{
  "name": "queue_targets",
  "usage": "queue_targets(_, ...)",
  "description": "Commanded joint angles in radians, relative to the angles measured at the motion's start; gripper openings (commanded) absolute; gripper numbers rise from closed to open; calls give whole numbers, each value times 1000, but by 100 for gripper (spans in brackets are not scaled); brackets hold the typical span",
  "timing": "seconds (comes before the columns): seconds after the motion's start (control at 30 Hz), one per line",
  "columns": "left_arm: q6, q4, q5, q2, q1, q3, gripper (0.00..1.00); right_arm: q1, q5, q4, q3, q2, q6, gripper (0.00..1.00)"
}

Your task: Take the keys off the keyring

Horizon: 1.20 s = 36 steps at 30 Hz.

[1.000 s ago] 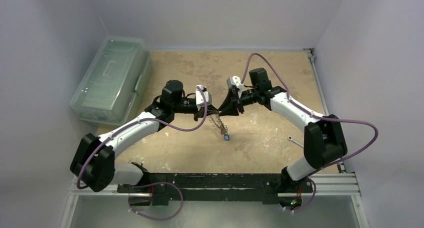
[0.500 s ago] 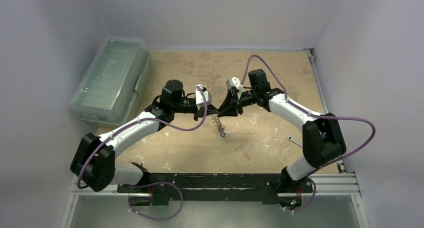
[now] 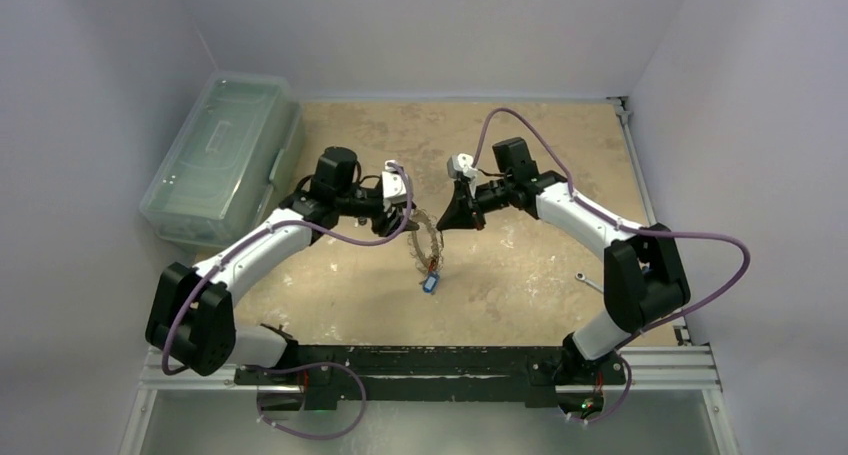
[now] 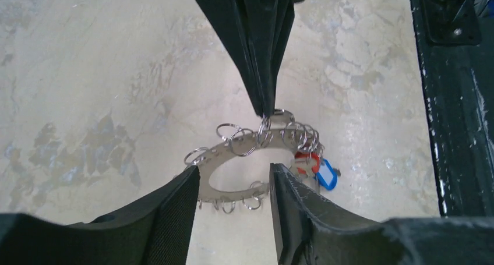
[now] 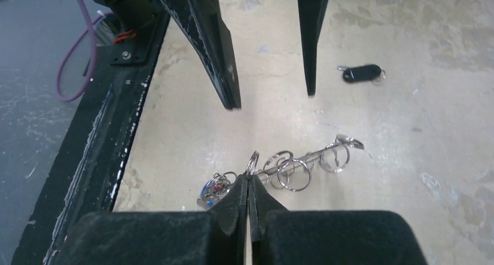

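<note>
At the left edge of the table [image 3: 520, 135] a clear plastic box [image 3: 220, 160] is seen, well apart from the work. Toward the middle of the table the left hand [image 5: 271, 99] is held spread, its fingers stopped short of the keyring [image 4: 230, 193]; whether the nearer finger touches the rim cannot be told from the left wrist view, and in the right wrist view both fingers appear clear of it. The keyring is carried above the middle of the table, between the two hands, with the keys [image 4: 303, 160] bunched at its lower side, a blue head [image 3: 430, 283] among them; whether that end rests on the table cannot be told. The right hand [image 4: 267, 110] is pressed together on one small split ring [image 5: 252, 159] at the keyring's upper rim, and the whole bunch appears to be hung from that single pinch. Near the right edge a spanner [image 3: 590, 282] is left lying. The risk is judged to lie in this thin hold: the split ring could be slipped from the fingertips by the hanging weight, or the keyring could be swung or twisted, so that the left hand closes on loose rings instead of the rim and the bunch is dropped or tangled.
</note>
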<state>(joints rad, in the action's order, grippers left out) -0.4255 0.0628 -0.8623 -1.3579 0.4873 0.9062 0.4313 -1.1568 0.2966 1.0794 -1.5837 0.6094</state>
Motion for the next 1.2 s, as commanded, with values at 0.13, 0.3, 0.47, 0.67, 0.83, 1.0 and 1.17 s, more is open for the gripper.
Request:
queue_targets(0.13, -408, 389, -25, -1, -30, 115, 51, 26, 111, 120, 70, 3, 23, 0)
queue_targets(0.3, -431, 327, -5, -14, 20, 96, 37, 31, 76, 72, 54, 8, -5, 0)
queue_targets(0.47, -371, 198, 8, -29, 46, 79, 33, 33, 62, 71, 59, 17, -4, 0)
queue_targets(0.67, -345, 156, 55, -51, 109, 95, 33, 39, 63, 92, 75, 16, 0, 0)
queue_targets(0.83, -365, 155, 98, -67, 143, 95, 32, 42, 61, 100, 82, 16, 4, 0)
queue_targets(1.0, -389, 169, 138, -78, 154, 91, 31, 45, 53, 115, 83, 19, 19, 0)
queue_targets(1.17, -397, 175, 155, -84, 155, 84, 24, 46, 48, 124, 83, 24, 24, 0)
